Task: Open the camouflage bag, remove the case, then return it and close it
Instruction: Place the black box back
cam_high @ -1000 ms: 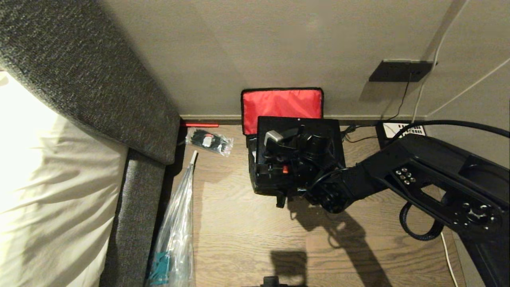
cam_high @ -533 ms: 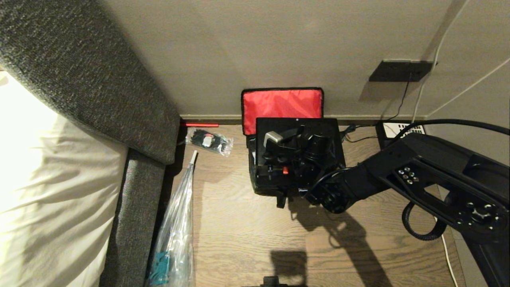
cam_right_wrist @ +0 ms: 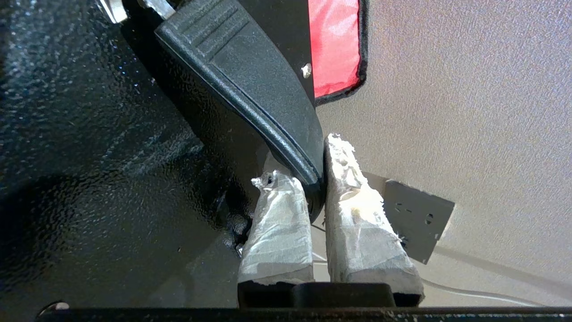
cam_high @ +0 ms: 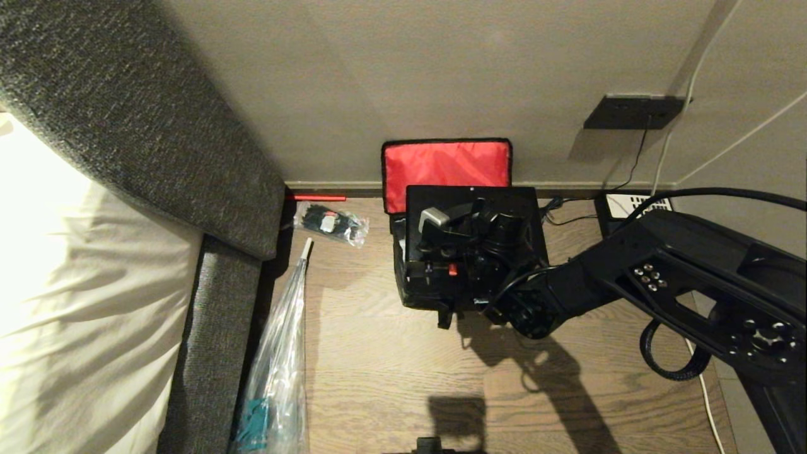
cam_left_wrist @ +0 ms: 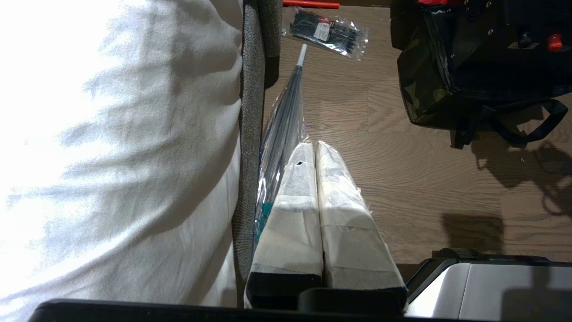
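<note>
Camouflage bag (cam_high: pixel 398 268) open, case (cam_high: pixel 473 202) partly inside, handle pinched by right gripper (cam_right_wrist: pixel 313 179)

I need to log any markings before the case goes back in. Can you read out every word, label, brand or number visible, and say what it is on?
No text can be read in any view.
Small clear packet: a white and red label, print too small to read.
Case: one small pale dot near its far edge, no lettering visible.
Camouflage bag: no label visible.
Wall plate: blank.
</note>
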Available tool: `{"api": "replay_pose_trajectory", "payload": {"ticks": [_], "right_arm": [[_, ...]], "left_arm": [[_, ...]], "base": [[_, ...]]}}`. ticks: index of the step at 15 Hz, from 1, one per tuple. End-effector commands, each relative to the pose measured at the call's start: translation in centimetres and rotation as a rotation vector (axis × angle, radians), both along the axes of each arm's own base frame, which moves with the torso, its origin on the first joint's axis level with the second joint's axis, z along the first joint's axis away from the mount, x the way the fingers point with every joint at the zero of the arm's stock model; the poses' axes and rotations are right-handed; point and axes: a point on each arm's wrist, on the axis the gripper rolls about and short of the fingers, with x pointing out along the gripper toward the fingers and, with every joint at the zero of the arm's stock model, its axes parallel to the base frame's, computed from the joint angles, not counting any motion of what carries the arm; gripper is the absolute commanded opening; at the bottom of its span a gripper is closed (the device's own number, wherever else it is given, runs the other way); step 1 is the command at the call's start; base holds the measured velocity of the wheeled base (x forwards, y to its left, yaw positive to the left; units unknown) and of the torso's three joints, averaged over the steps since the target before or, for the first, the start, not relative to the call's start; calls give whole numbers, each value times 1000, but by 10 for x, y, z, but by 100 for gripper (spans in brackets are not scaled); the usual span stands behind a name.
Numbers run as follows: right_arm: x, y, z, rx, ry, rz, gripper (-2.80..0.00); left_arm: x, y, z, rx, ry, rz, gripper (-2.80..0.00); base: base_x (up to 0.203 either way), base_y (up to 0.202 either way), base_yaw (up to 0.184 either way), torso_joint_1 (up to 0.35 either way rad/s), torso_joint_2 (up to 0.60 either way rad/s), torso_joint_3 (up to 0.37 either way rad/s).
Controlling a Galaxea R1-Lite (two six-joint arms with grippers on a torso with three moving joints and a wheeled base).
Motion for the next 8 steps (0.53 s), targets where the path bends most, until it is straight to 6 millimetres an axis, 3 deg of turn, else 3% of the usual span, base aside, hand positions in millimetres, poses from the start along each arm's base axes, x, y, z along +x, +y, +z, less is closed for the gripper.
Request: {"api": "replay_pose_trajectory", "payload": {"ticks": [1, 8], "right_arm": [[-2, -1, 5, -3, -6, -5, -280], [-2, -5, 7, -5, -8, -9, -280]], "left_arm": [[0, 0, 0, 0, -1, 1, -280], [0, 0, 0, 0, -1, 1, -280]], "base": [[0, 0, 0, 0, 0, 0], [0, 0, 0, 0, 0, 0]]}}
